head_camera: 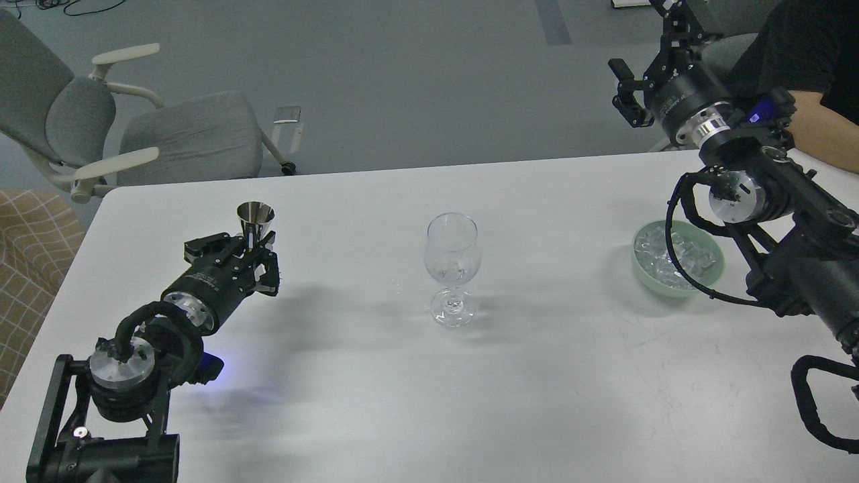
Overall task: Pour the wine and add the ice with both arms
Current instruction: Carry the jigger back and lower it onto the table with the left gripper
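White table (537,402), no legible writing anywhere. Left gripper (251,258) clamped on upright steel jigger (256,221). Right gripper (644,57) raised past table edge, fingers apart, holding nothing. Wine glass (452,268) centred. Ice (671,258) heaped in green bowl (713,274).

Glossy steel jigger (256,219) (matt table (537,376))
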Available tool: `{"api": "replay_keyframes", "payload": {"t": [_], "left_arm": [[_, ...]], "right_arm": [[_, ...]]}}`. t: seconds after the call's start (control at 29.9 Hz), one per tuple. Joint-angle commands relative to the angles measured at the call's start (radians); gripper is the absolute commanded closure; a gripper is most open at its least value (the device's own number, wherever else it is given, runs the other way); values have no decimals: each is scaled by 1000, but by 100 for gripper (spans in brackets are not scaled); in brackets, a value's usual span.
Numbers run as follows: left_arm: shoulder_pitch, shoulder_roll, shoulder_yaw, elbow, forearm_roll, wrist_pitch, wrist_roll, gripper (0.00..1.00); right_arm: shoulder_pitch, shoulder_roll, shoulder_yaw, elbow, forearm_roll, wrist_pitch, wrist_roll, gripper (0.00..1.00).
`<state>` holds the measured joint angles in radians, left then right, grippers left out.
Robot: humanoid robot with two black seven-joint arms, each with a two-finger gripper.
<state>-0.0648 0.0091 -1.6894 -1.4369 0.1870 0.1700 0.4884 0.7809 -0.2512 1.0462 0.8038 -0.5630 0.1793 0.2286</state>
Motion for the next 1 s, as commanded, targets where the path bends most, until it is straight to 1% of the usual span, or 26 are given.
{"api": "replay_keyframes", "payload": {"t": [0.0,0.07,0.2,0.37,0.57,0.74,0.97], "left_arm": [[2,-1,-29,44,-1,-10,0,98],[2,-1,-41,55,-4,-21,0,96],[2,2,-46,75,-34,-59,0,88],[0,0,-47,115,-34,-73,0,82],[0,2,-47,127,-47,-75,0,72],[0,6,-46,128,-63,-75,0,71],[0,6,-46,128,-63,-75,0,64]], "right_arm": [[-2,1,0,0,0,0,0,0],[-2,3,0,0,0,0,0,0],[-2,3,0,0,0,0,0,0],[-2,3,-3,0,0,0,0,0],[-5,1,-12,0,0,0,0,0],[-5,1,-12,0,0,0,0,0],[-5,4,-14,0,0,0,0,0]]}}
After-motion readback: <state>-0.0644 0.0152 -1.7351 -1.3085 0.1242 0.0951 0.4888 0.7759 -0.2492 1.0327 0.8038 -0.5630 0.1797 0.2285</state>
